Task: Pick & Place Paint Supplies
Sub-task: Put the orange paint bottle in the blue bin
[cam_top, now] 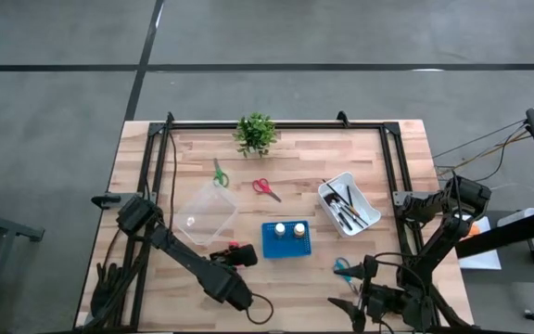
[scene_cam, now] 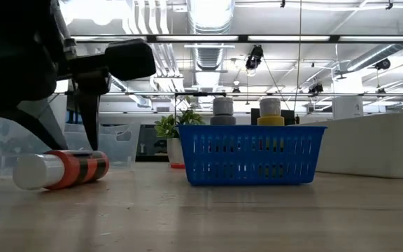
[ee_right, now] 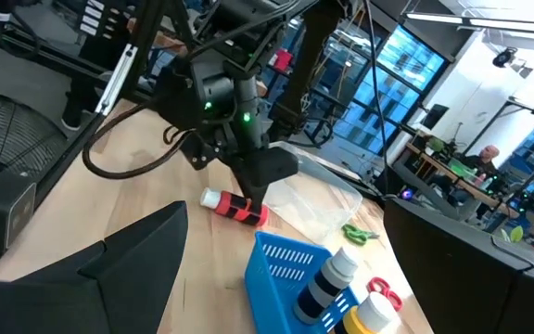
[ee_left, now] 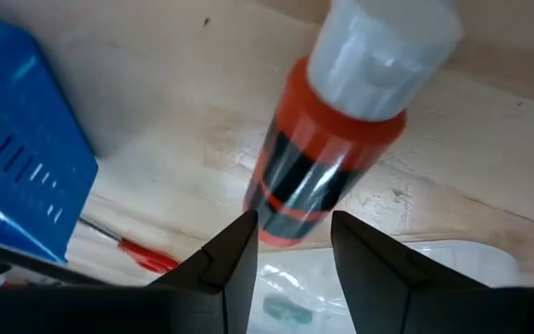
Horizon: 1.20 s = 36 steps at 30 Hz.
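Left gripper: low over the table just left of the blue basket, fingers parted on either side of the red paint bottle's base (whether they pinch it I cannot tell).
Red paint bottle: lying on its side on the wood, white cap pointing away from the gripper.
Clear tub: beside the bottle.
Green scissors: flat, beyond the tub.
Red scissors: flat, near the middle.
Blue basket: two bottles standing inside.
White bin: holds brushes.
Right gripper: at the near edge, fingers wide apart, empty.
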Motion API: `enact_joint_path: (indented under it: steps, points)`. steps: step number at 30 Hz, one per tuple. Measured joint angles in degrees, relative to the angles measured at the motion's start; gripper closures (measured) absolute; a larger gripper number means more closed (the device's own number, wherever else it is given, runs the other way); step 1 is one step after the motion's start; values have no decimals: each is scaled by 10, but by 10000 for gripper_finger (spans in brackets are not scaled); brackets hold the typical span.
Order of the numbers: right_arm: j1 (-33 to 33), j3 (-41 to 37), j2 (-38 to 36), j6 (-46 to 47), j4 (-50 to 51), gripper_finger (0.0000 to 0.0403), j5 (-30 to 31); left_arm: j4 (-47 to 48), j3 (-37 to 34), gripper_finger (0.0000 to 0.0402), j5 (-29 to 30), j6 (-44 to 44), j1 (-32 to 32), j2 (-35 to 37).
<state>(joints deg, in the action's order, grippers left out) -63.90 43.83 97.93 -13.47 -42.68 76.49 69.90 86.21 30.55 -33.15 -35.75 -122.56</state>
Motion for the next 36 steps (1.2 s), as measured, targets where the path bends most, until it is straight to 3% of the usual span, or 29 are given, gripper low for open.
enact_joint_path:
  steps: [10, 22, 36]
  points:
    - [0, 0, 0, 0, 0, 42, -2, -53, -2, 258, -17, -50, 25, 1]
    - [0, 0, 0, 5, 1, 42, -6, -99, -1, 258, -93, -53, 35, 2]
    - [0, -1, 0, 11, 4, 42, -6, -135, 3, 258, -154, 51, 35, 2]
